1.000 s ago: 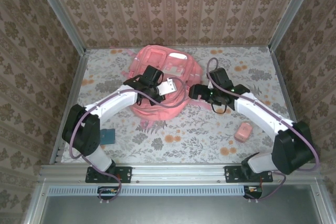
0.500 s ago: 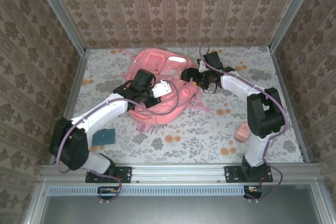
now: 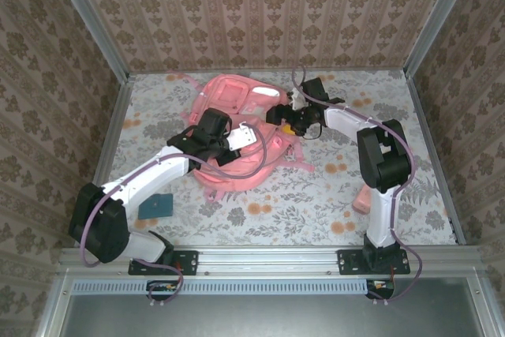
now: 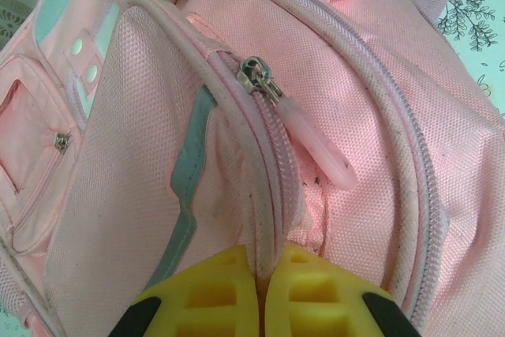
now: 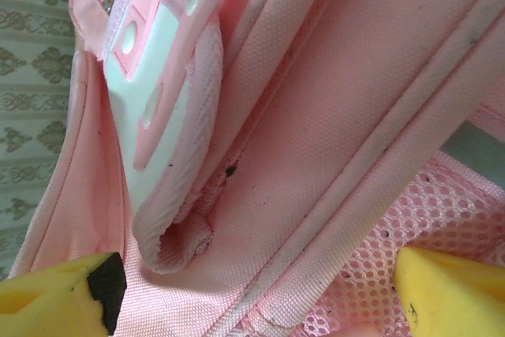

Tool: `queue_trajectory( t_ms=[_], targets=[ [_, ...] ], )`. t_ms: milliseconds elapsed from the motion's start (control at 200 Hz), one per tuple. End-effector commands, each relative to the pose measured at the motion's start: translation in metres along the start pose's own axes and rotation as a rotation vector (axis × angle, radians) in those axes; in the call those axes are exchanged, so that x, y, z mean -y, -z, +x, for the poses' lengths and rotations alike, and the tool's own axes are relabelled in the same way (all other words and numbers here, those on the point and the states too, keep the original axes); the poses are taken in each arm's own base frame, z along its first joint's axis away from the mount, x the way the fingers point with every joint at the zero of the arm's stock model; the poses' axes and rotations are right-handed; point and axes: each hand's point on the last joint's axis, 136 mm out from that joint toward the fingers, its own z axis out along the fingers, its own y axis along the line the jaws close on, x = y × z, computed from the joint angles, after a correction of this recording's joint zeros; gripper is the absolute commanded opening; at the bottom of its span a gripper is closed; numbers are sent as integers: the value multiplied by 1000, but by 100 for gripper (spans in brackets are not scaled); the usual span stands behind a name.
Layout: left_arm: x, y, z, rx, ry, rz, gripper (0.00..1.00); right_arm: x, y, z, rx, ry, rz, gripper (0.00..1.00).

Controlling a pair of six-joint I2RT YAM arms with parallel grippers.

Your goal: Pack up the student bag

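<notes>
The student bag (image 3: pixel 237 128) is a large pink backpack lying on the floral table at the back middle. My left gripper (image 3: pixel 251 135) is over its near left part. Its yellow fingers (image 4: pixel 213 297) are shut on the bag's zipper seam (image 4: pixel 272 195), just below the metal slider with a pink pull tab (image 4: pixel 316 147). My right gripper (image 3: pixel 276 113) reaches in from the right onto the bag's far right side. In the right wrist view its fingers (image 5: pixel 450 290) stand wide apart, open, over pink fabric (image 5: pixel 316 116) and a mesh pocket (image 5: pixel 394 219).
A dark teal flat object (image 3: pixel 158 205) lies on the table near the left arm's base. A small pink object (image 3: pixel 363 199) sits beside the right arm's upright link. Patterned walls close in the table on three sides.
The right arm has swung from the bag's near right side to its far right side, its elbow now further forward and inward. The left gripper has stayed shut on the bag, shifting slightly left.
</notes>
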Motion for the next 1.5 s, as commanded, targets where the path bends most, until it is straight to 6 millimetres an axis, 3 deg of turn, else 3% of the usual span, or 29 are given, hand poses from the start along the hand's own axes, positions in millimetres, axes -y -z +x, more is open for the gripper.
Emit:
queue_trajectory(
  t_ms=[0, 130, 250, 370, 595, 745, 1050, 1245, 1375, 1490],
  targets=[
    [-13, 12, -24, 89, 17, -58, 0, -21, 2, 8, -32, 7, -119, 88],
    [-11, 9, -22, 80, 15, -51, 0, -25, 13, 10, -12, 7, -136, 81],
    [-11, 6, -22, 72, 9, -50, 0, -22, 20, 15, -2, 20, -97, 64],
    [-10, 1, -20, 47, 0, -47, 0, -20, 24, 22, -11, 27, -84, 54],
    [-6, -4, -16, 20, -12, -37, 0, -18, 29, 28, -9, 34, -67, 44],
    [-5, -4, -17, 21, -17, -36, 0, -17, 31, 31, -11, 31, -62, 43],
    [-3, -4, -18, 28, -17, -24, 0, -4, 24, 37, -35, 14, -28, 21],
    [-3, -4, -18, 29, -16, -25, 0, -5, 24, 35, -30, 19, -32, 21],
    [-2, -3, -18, 32, -17, -23, 0, -6, 24, 34, -30, 29, -31, 30],
    [-2, -3, -19, 34, -14, -24, 0, -2, 21, 35, -42, 26, -25, 31]
  ],
)
